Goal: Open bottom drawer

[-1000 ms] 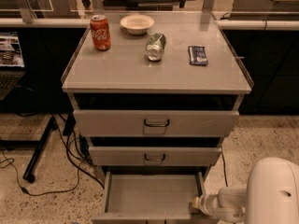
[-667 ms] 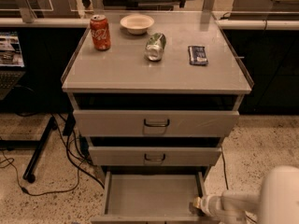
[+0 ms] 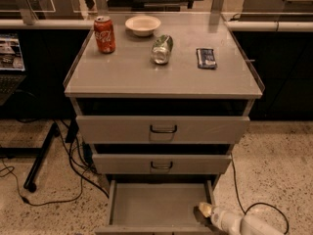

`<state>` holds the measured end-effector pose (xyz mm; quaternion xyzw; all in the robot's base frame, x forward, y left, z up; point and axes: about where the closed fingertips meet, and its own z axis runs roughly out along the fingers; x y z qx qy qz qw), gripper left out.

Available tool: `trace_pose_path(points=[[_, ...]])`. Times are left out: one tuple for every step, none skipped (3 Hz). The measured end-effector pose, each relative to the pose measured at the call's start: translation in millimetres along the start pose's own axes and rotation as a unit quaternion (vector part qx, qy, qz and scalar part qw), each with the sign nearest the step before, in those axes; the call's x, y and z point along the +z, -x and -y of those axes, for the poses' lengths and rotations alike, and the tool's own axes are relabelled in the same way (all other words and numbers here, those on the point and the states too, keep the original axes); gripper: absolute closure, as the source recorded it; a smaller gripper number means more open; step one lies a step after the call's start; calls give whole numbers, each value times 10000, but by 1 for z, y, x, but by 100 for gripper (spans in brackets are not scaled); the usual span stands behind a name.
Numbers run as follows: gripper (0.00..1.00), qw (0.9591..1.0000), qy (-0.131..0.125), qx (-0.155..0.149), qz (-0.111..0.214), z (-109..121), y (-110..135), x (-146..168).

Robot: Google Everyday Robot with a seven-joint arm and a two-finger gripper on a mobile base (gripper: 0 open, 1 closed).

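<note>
The bottom drawer (image 3: 151,204) of the grey metal cabinet is pulled out toward me, and I see down into its bare grey inside. Its front and handle are cut off by the lower edge of the camera view. My gripper (image 3: 204,213) is at the drawer's front right corner, at the end of my white arm, which enters from the lower right. The middle drawer (image 3: 161,164) and top drawer (image 3: 163,129) above it are shut, each with a dark loop handle.
On the cabinet top (image 3: 122,72) stand a red cola can (image 3: 104,34) and a white bowl (image 3: 143,25), with a tipped silver can (image 3: 162,49) and a dark snack packet (image 3: 206,58). Cables (image 3: 68,170) and a black stand leg (image 3: 41,155) lie on the floor at left.
My arm has drawn back toward the lower right, so less of its white body shows. The gripper stays at the drawer's front right corner. The drawer stays pulled out.
</note>
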<state>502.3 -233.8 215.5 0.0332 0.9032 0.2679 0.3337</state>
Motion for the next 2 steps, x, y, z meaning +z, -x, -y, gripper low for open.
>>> trace_pose_path(points=[[81,9988,84,64,474,-7,25,-17],[58,9988,86,76,473,-7,25,-17]])
